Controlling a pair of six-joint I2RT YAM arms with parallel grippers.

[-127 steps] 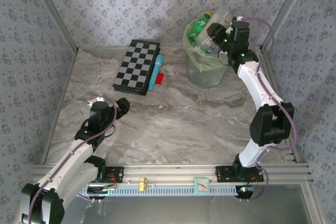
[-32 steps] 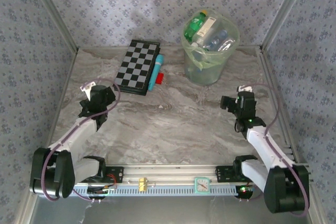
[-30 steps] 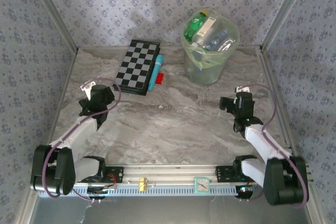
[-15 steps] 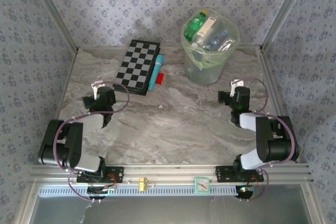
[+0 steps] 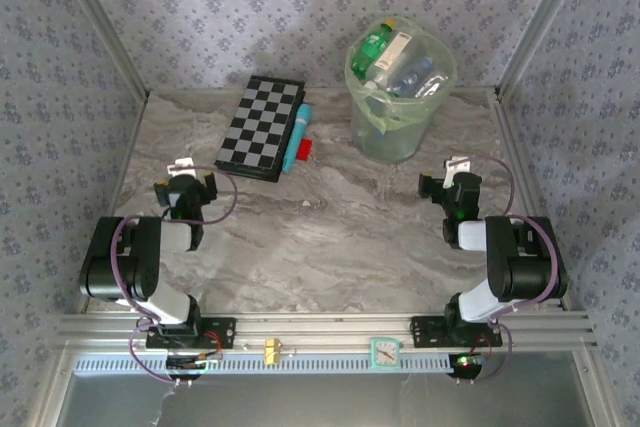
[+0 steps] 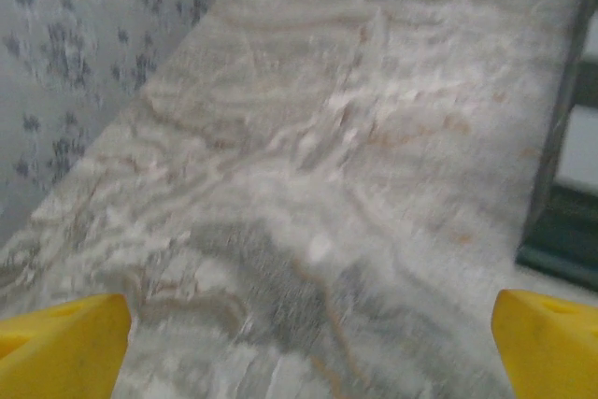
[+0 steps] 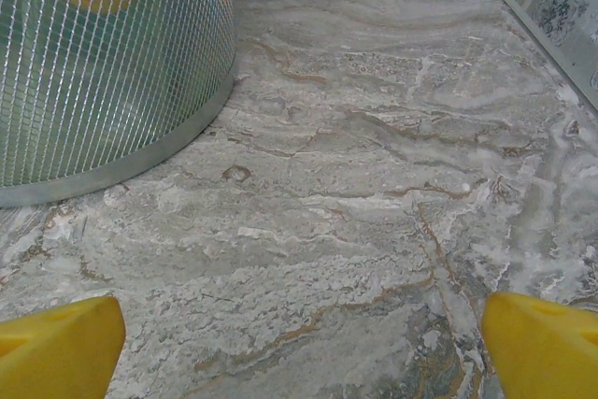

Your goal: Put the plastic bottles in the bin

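Note:
The bin (image 5: 400, 112), a round pale-green bucket with a bag lining, stands at the far right of the table. Several plastic bottles (image 5: 396, 59) lie piled in it, green and clear ones. In the right wrist view the bin's ribbed wall (image 7: 103, 72) rises at the left, and a yellow-orange label shows through it. My right gripper (image 7: 299, 352) is open over bare marble, near the bin's right front (image 5: 452, 189). My left gripper (image 6: 304, 352) is open too, low over the table's left side (image 5: 186, 193), with nothing between its yellow fingertips (image 6: 61, 348).
A folded checkerboard (image 5: 262, 127) lies at the back centre, with a cyan tube (image 5: 297, 137) and a small red block (image 5: 304, 147) along its right edge. Patterned walls close the table on three sides. Both arms are folded near their bases.
The right gripper has come away from the bin's mouth and down to the table. Over the last second both arms have folded back over their bases, grippers staying open.

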